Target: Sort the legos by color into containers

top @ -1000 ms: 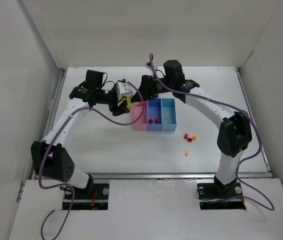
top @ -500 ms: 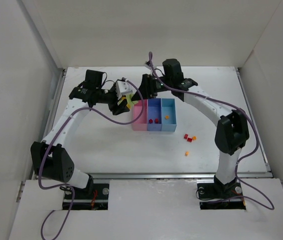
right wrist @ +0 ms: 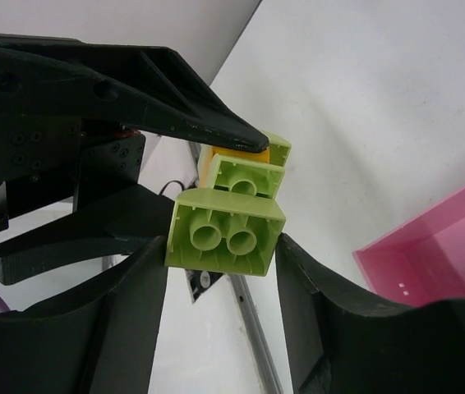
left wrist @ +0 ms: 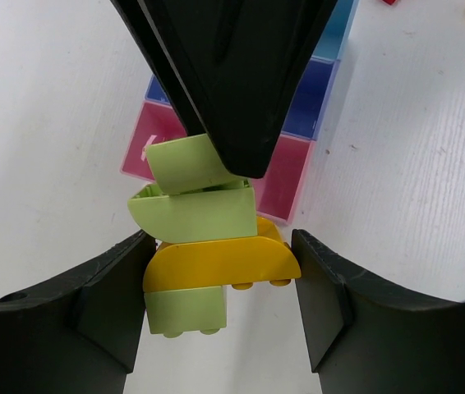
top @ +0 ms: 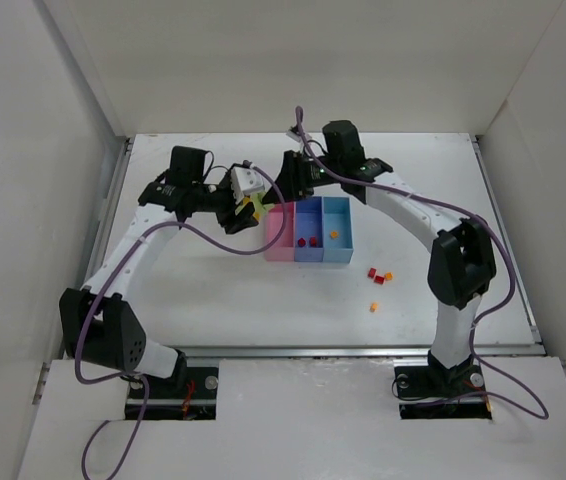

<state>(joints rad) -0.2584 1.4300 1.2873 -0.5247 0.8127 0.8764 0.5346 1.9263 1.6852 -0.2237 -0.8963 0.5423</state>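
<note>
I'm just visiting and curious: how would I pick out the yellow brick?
Left of the pink bin in the row of bins, both arms' jaws meet on a small brick stack. The yellow brick is its one yellow piece, sandwiched between yellow-green bricks.

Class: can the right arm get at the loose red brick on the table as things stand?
Probably not yet. Nothing blocks the red brick, but the right pincer is shut on a yellow-green brick in the stack that the left pincer also holds.
</note>
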